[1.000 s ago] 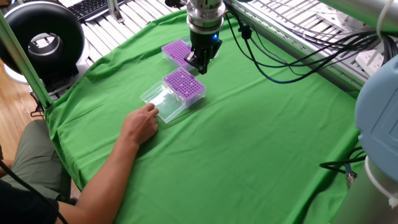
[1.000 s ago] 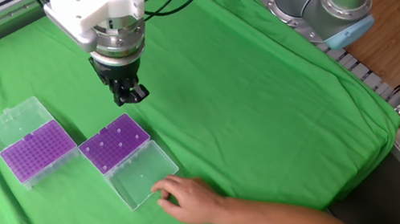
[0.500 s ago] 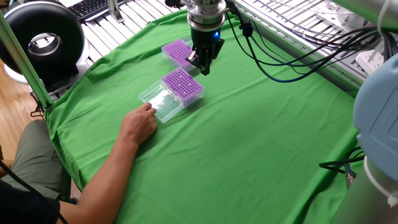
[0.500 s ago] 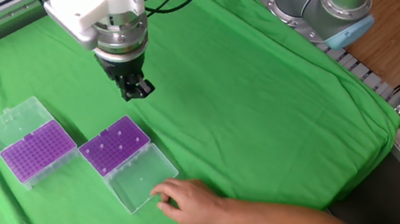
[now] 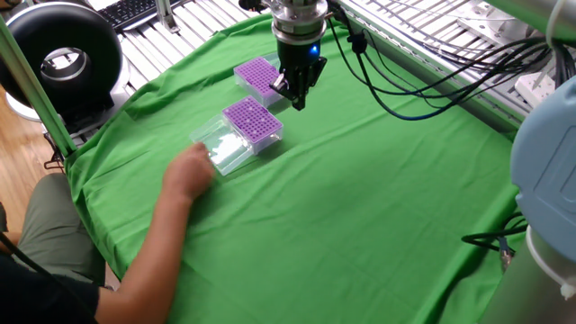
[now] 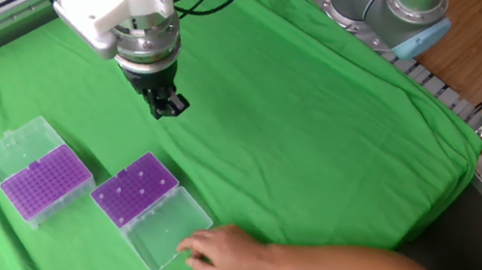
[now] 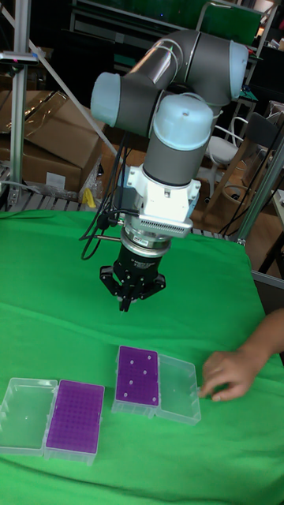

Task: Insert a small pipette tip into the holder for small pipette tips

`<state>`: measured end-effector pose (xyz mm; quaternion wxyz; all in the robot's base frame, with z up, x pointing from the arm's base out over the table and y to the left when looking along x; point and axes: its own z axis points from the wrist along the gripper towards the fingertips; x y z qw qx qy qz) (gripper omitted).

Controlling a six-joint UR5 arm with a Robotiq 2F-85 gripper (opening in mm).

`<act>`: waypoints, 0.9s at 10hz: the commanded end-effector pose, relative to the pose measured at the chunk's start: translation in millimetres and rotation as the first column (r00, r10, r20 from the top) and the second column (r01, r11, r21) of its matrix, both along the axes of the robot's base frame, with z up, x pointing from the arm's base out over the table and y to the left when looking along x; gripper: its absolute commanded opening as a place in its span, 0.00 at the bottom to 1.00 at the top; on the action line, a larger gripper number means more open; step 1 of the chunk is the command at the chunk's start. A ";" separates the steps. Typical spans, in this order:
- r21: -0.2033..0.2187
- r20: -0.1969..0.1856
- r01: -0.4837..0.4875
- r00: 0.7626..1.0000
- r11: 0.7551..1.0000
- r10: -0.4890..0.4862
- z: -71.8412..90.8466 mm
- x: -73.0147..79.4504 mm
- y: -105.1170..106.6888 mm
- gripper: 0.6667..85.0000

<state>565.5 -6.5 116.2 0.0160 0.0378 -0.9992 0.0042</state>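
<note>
The arm [image 7: 170,95] hangs over the green cloth [image 6: 320,129], its base cut off at the frame edge in both fixed views. Its gripper [image 6: 165,108] hovers above the cloth, clear of both boxes; the fingers look close together, but whether they pinch a tip cannot be told, for nothing that small shows between them. A person's hand [image 6: 226,253] touches the clear lid [image 6: 158,232] of the nearer holder [image 6: 134,189], fingers curled at its edge. That holder's purple rack shows a few pale dots, too small to read as tips. The second holder [image 6: 43,179] lies just beside it, lid open, its rack evenly dark.
</note>
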 end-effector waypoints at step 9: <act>0.051 0.017 -0.016 1.000 0.999 0.015 -14.6 77.1 7.8 0.00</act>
